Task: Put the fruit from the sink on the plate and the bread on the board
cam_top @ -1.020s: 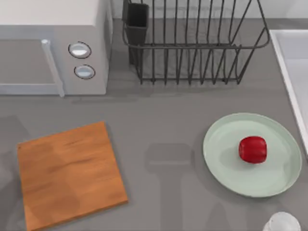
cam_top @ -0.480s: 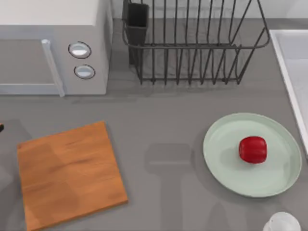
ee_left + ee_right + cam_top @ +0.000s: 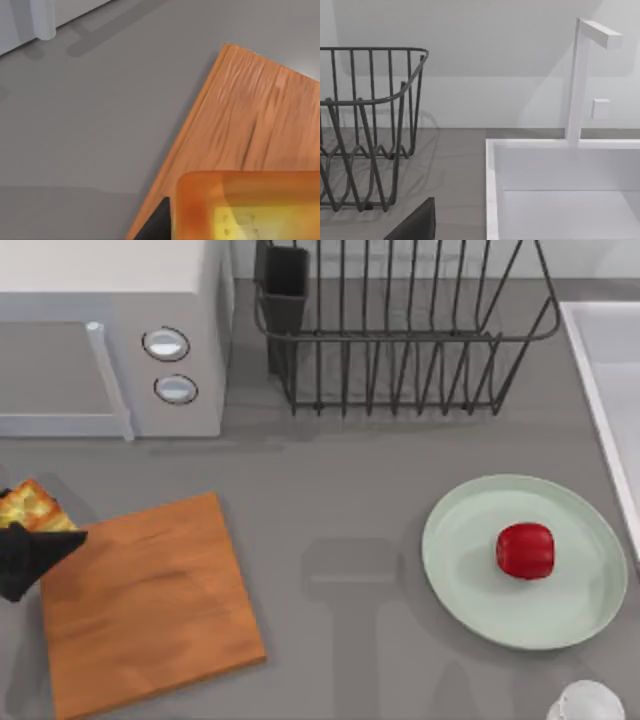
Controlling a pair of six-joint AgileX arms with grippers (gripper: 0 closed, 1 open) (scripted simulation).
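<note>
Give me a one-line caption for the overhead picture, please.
Left gripper carries the bread in over the board edge; the fruit sits on the plate.

fruit: red, glossy, resting on plate
bread: toasted, held aloft over board left edge
sink: pale, right side

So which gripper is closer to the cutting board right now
Left. The left gripper carries the bread at the board's left edge. The right gripper is over by the sink, across the table.
</note>
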